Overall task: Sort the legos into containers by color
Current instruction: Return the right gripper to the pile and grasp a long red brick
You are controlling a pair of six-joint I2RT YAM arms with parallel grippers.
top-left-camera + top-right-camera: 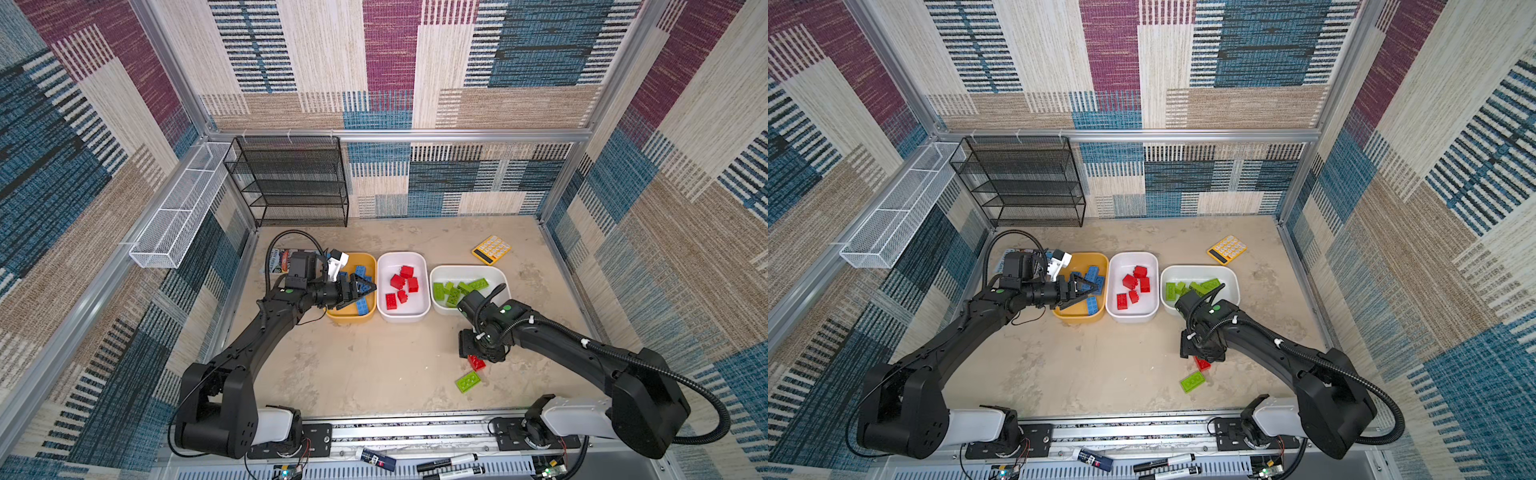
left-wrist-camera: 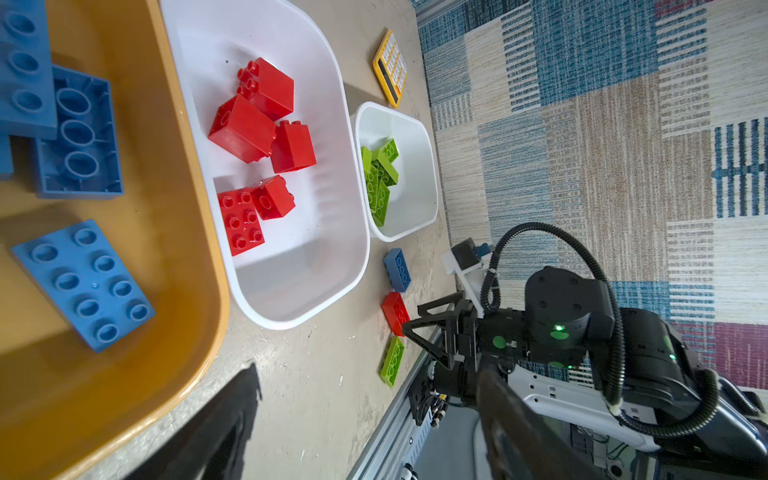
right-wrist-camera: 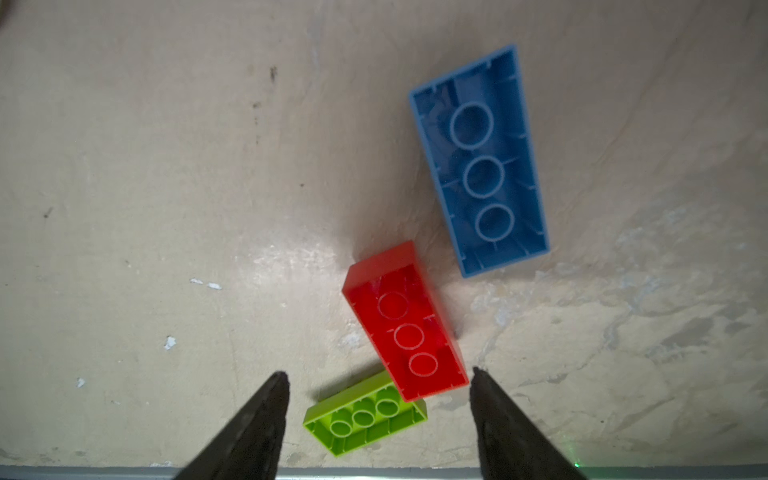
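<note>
Along the table's [image 1: 353, 374] back, your yellow tub [image 1: 366, 261] holds blue bricks [image 1: 360, 272], the middle tub [image 1: 415, 308] red bricks [image 1: 401, 286], the right tub [image 1: 465, 272] green bricks [image 1: 455, 291]. Left pincer [image 1: 365, 293] gapes empty over the yellow tub; right pincer [image 3: 379, 374] hangs open, empty, above loose bricks [image 3: 405, 324], red, green and blue.

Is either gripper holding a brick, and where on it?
Nothing is held. The left gripper is open and empty over the yellow tub; the right gripper is open above the red brick, not closed on it.

Left pincer [image 1: 360, 294] open, right pincer [image 3: 379, 373] open, downward
</note>
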